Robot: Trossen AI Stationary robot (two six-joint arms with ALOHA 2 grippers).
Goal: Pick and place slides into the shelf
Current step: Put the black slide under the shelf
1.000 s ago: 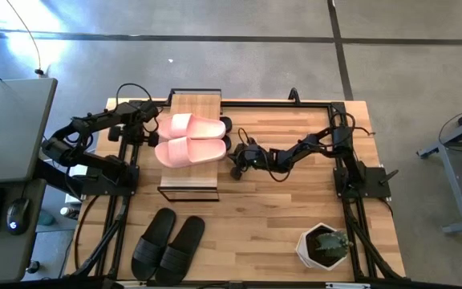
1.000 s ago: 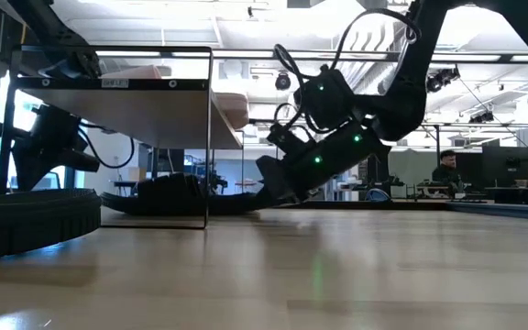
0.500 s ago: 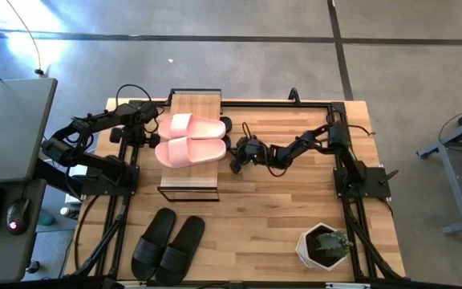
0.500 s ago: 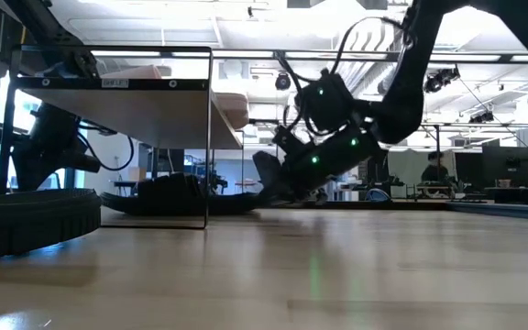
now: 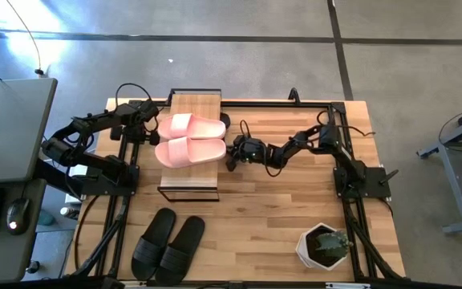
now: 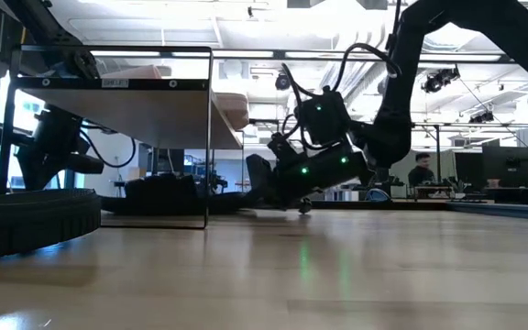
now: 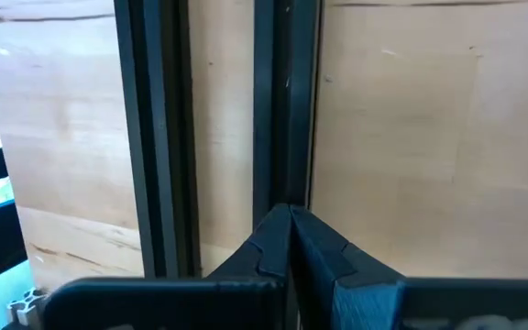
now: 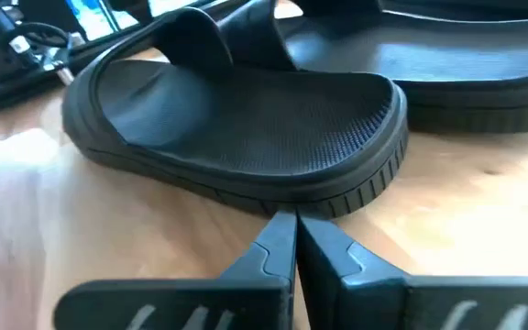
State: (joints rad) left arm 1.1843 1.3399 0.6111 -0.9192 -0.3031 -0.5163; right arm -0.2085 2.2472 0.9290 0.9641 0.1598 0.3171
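We see two black slides [image 8: 246, 119] lying side by side on the table [image 5: 279, 209] under the shelf [image 5: 192, 108], just ahead of the right end effector [image 8: 293, 229], whose fingers are pressed together with nothing held; their tips sit against the ribbed heel edge of the nearer slide. In the high view that right end effector [image 5: 233, 152] is low at the shelf's right side, and a pale pink pair [image 5: 191, 138] rests on the shelf's plank top just to its left. A second black pair [image 5: 167, 245] lies on the table well apart from it, toward the front edge, and a potted plant [image 5: 324, 246] stands near the front right corner. The left end effector [image 7: 290, 240], also fully closed and empty, waits at the shelf's far left over the table's black frame rail [image 7: 278, 101].
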